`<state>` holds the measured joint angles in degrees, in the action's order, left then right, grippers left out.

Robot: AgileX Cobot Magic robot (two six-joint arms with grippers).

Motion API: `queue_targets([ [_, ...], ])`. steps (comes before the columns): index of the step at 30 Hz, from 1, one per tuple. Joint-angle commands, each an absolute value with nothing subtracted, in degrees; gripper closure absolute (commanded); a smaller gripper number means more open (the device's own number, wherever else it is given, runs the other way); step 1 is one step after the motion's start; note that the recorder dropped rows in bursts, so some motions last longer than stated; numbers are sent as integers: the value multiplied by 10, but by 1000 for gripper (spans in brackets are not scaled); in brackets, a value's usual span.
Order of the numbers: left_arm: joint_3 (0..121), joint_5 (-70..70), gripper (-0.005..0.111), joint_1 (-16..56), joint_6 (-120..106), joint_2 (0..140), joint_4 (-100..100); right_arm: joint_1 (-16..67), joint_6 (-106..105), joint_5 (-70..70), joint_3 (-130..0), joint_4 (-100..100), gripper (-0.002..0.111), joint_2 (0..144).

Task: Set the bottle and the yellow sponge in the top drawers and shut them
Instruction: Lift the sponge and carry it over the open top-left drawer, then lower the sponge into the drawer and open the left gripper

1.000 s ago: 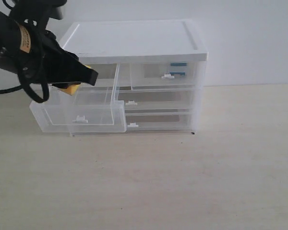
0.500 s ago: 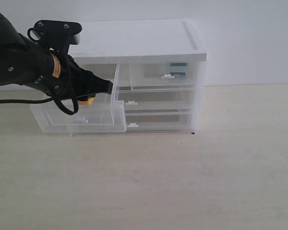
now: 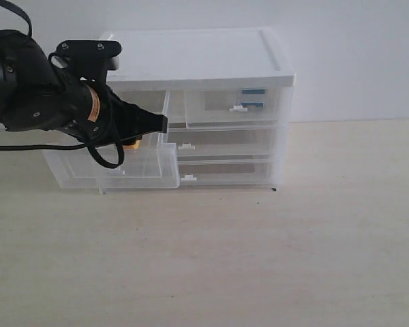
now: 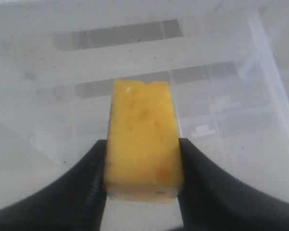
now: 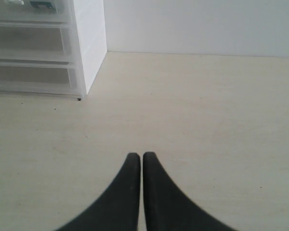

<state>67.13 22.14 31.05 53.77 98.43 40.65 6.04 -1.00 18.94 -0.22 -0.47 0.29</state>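
While the left gripper (image 4: pixel 142 147) pinches the yellow sponge (image 4: pixel 140 113), its long axis runs straight out from the jaws, over the pulled-out top left drawer (image 3: pixel 140 169). The right gripper (image 5: pixel 141 158) is pressed together

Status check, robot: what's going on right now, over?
Left gripper shut on yellow sponge, above open left top drawer. Right gripper shut, empty. Nothing seen blocking.

- Yellow sponge (image 3: pixel 131 144): mostly hidden behind the left gripper (image 3: pixel 155 126) in the exterior view.
- Bottle (image 3: pixel 253 91): perhaps the teal patches inside the right top drawer (image 3: pixel 218 107), blurred by cloudy plastic.
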Motion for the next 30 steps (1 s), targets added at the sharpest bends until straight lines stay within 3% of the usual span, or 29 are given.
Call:
queue_targets([
  [1, 676, 208, 79, 309, 547, 984, 416, 58, -12, 184, 0, -6, 108, 0],
  [4, 676, 208, 61, 309, 547, 984, 416, 58, -12, 184, 0, -6, 108, 0],
  [6, 676, 208, 56, 309, 547, 984, 416, 58, -12, 184, 0, -6, 108, 0],
  [17, 676, 209, 44, 309, 540, 948, 416, 58, -12, 184, 0, -6, 108, 0],
  [22, 676, 255, 44, 311, 503, 886, 407, 58, -12, 184, 0, -6, 108, 0],
  [26, 676, 335, 56, 324, 363, 846, 349, 58, -12, 184, 0, -6, 108, 0],
  [30, 676, 425, 91, 334, 215, 802, 271, 58, -12, 184, 0, -6, 108, 0],
])
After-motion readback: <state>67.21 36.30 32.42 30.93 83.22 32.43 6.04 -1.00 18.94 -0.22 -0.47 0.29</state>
